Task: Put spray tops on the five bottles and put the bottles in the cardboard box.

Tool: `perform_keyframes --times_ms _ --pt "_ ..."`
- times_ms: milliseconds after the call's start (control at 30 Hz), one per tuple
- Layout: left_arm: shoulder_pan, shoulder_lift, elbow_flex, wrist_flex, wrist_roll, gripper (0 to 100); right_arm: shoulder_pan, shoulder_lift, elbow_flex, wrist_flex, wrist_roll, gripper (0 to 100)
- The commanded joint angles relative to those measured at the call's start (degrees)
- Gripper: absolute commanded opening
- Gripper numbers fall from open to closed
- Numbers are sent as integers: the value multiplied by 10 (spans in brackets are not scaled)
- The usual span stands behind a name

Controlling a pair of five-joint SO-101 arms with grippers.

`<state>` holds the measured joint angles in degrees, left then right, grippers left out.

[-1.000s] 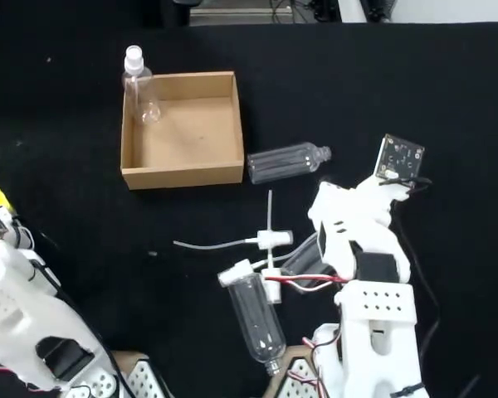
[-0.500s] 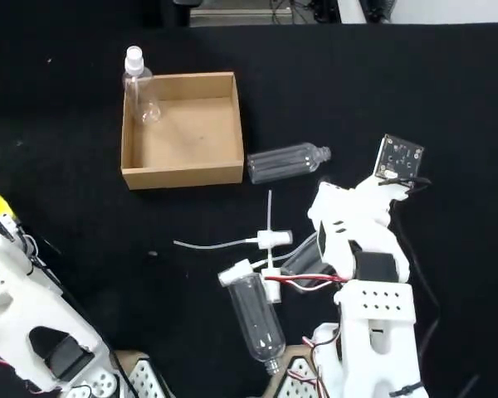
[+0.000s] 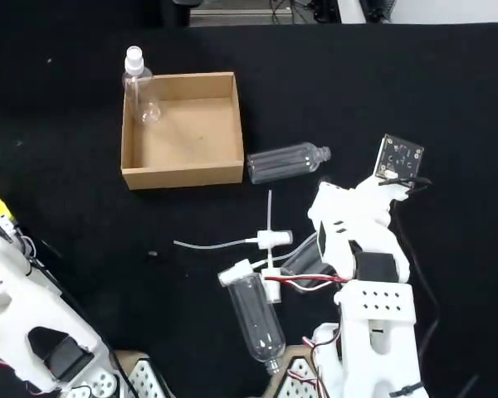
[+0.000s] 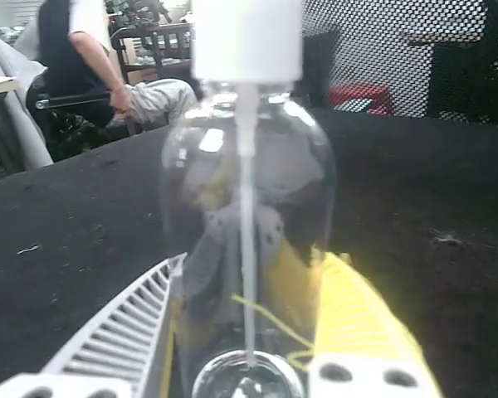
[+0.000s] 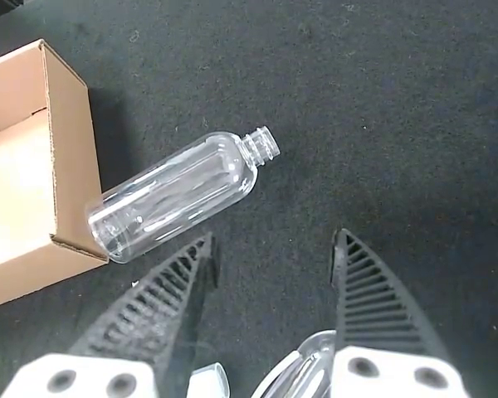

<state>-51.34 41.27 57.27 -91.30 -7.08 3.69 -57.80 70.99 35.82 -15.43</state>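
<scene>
Clear plastic sits clamped in the left gripper: its white and yellow jaws pinch a capped bottle near the table's left edge. The right gripper hangs spread wide, holding nothing, near an uncapped bottle lying just beside the cardboard box.
</scene>
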Motion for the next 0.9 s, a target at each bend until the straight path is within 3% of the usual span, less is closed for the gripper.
perform_keyframes --times_ms 0,567,867 --pt "-8 -1 -11 -10 -2 283 8 -9 -4 -12 -2 201" --pt "-10 -18 -7 -12 -2 444 8 -9 -4 -12 -2 201" --pt "-6 -190 102 -7 0 443 8 -9 -4 -12 -2 201"
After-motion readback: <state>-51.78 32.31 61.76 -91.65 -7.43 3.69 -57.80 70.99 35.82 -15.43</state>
